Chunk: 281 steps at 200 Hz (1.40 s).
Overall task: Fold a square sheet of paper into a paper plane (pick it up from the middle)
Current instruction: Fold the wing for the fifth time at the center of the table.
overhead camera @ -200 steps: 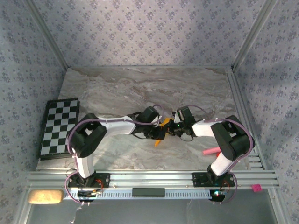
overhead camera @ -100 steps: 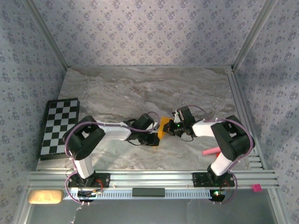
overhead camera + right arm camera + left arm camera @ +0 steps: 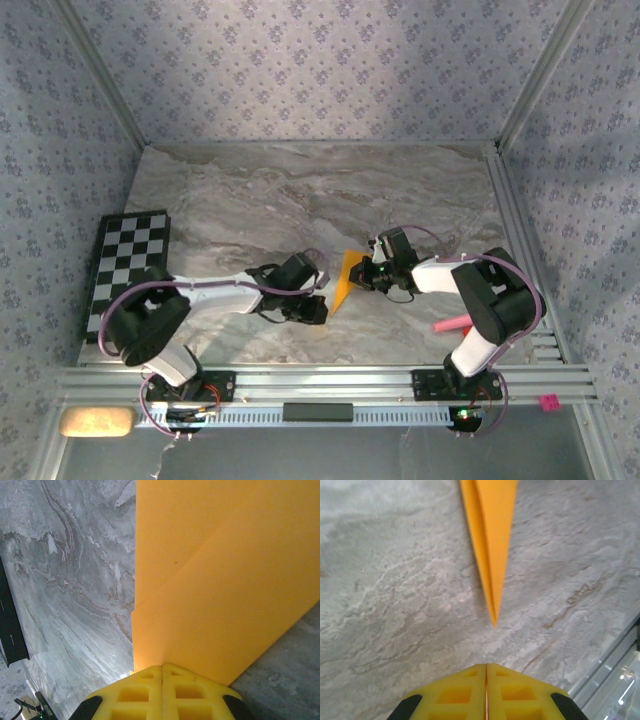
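The paper plane [image 3: 345, 282] is plain, unmarked orange-yellow paper folded into a narrow dart with a sharp tip; it sits well to the right of the chequered board [image 3: 125, 275], level with the board's near half; its tip slants toward the board's near end, its broad end away from the board; one long crease runs down to the point; the broad part shows flat overlapping flaps with diagonal fold edges; the broad end is pressed down under the right gripper [image 3: 162, 672].
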Tool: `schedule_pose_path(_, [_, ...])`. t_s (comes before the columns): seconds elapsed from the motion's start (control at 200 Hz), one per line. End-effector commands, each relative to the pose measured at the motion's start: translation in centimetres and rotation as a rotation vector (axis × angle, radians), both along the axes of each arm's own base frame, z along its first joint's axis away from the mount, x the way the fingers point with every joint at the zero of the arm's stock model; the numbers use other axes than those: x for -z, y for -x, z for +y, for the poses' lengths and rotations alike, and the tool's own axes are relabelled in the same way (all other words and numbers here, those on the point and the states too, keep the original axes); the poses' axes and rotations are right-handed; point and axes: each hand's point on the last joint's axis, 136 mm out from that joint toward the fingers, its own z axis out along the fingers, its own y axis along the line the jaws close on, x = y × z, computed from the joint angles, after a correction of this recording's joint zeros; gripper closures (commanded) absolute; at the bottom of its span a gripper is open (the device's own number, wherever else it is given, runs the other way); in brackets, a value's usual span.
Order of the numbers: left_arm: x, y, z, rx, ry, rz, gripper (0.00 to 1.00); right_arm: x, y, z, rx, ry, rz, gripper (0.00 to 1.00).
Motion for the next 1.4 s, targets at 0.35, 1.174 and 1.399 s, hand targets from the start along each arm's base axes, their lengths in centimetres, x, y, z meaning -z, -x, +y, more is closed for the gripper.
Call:
schedule_pose_path(0.35, [-2.8, -7.3, -5.3, -0.060, 0.142, -0.034, 0.90, 4.6, 2.4, -3.5, 0.055, 0.188, 0.118, 1.00])
schedule_pose_path(1.174, [-0.4, -7.0, -6.5, -0.072, 0.104, -0.032, 1.00, 4.9, 2.5, -3.8, 0.073, 0.190, 0.133, 1.00])
schedule_pose_path(1.399, [-0.9, -7.0, -7.1, -0.078, 0.143, -0.026, 1.00, 4.8, 2.4, -3.8, 0.074, 0.188, 0.132, 1.00])
